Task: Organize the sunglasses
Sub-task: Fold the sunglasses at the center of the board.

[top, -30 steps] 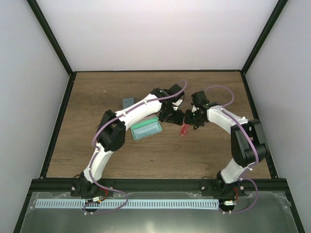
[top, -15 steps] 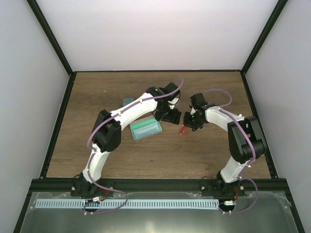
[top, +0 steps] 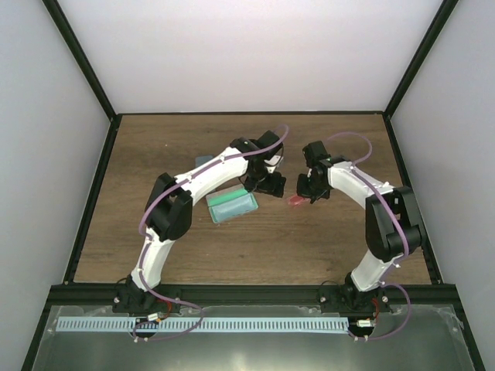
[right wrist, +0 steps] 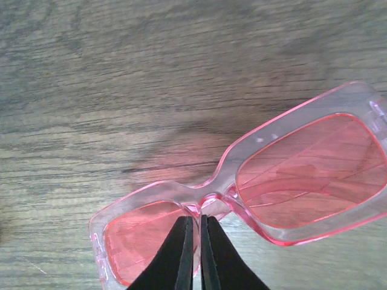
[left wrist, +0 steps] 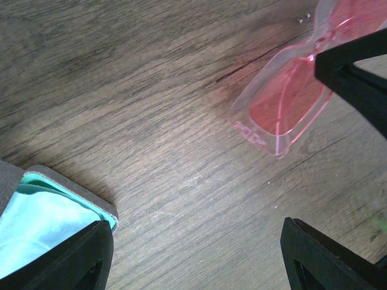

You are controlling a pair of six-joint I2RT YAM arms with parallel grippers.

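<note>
Goes from half-open to pinched shut on the bridge of the pink sunglasses (right wrist: 302, 175), right gripper (right wrist: 195, 220) that is, near the open teal-lined case (top: 232, 205), left gripper (left wrist: 193, 254) wide and empty, so casing still left to do.

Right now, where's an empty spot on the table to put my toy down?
The table is bare along the near side, between the open case and the arm bases, and along the far wall. The middle is crowded: left gripper, right gripper, sunglasses.
</note>
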